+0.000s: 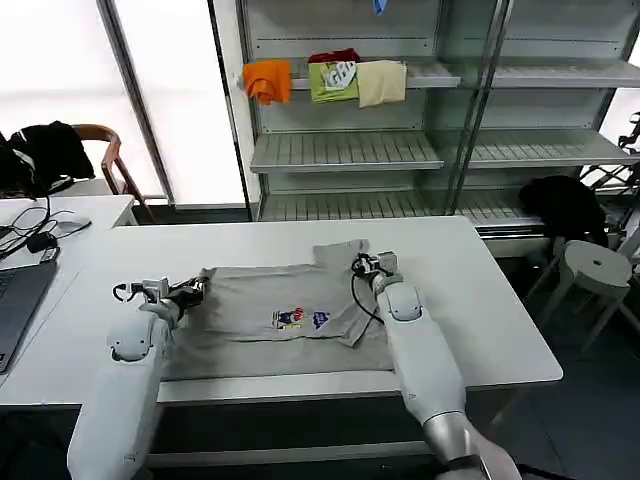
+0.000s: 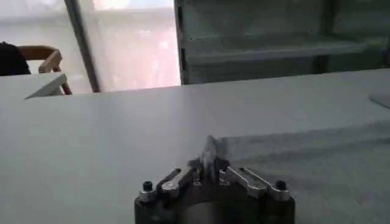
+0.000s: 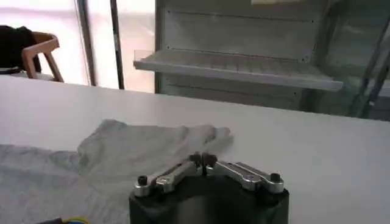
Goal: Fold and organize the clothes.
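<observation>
A light grey shirt (image 1: 285,310) lies spread flat on the white bench (image 1: 480,300), near the front edge and roughly centred between the two arms. Its small multicoloured chest print (image 1: 300,319) faces up, at the middle of the cloth. The far right portion of the garment is bunched and slightly raised near the collar area.

Left pincer (image 1: 190,290): positioned at the shirt's left edge, low over the bench. In the left wrist view the left pincer (image 2: 210,164) has its fingers drawn together on a small raised peak of grey fabric, pinching the shirt's edge.

Right pincer (image 1: 362,265): positioned at the shirt's far right corner. In the right wrist view the right pincer (image 3: 202,162) has its fingertips closed against each other at the fabric's edge, with the rumpled grey cloth lying just beyond; fabric appears caught between the tips, holding the shirt.

Surroundings: metal shelving (image 1: 345,150) stands behind the bench. On an upper shelf sit small orange (image 1: 268,80), lime-green (image 1: 334,80) and cream (image 1: 382,82) garments, side by side. A wooden chair (image 1: 105,160) with dark clothing (image 1: 45,150) stands at far left, beside a second desk carrying a laptop (image 1: 15,305). A white stool (image 1: 592,270) stands to the right, with a black bundle (image 1: 560,205) beyond it.
</observation>
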Robot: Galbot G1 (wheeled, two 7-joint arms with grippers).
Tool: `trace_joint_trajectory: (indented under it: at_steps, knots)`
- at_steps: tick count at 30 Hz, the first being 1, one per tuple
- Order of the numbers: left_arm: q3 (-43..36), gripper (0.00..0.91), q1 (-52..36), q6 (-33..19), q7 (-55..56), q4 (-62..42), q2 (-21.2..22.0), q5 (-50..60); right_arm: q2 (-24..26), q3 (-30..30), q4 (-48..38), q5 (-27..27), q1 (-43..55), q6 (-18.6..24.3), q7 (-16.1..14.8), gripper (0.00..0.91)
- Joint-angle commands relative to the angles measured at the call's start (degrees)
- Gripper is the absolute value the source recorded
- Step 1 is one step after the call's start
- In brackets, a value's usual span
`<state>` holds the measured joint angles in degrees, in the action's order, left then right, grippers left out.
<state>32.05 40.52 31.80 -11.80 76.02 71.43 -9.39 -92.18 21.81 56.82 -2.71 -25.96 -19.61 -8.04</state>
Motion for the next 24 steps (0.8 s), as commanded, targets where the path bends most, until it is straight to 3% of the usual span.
trace_joint_trajectory:
  at_steps: [1, 6, 10, 24]
  knots:
    - [0.6, 0.000, 2.5, -0.7, 0.4, 9.0, -1.6, -6.3, -2.8, -2.0, 13.1, 1.5, -4.0, -3.2, 0.2, 0.000]
    - [1.4, 0.000, 5.0, -0.2, 0.8, 12.4, -2.6, -9.2, -2.8, -4.5, 20.0, 1.6, -7.8, -5.5, 0.6, 0.000]
    - [2.3, 0.000, 8.0, -0.7, 0.5, 15.3, -3.2, -11.4, 0.6, -5.5, 26.0, 3.1, -11.6, -7.0, 1.0, 0.000]
    - [4.6, 0.000, 15.4, -5.2, -2.3, 21.1, -4.4, -16.5, 7.3, -4.1, 44.4, 7.8, -22.1, -10.8, 2.6, 0.000]
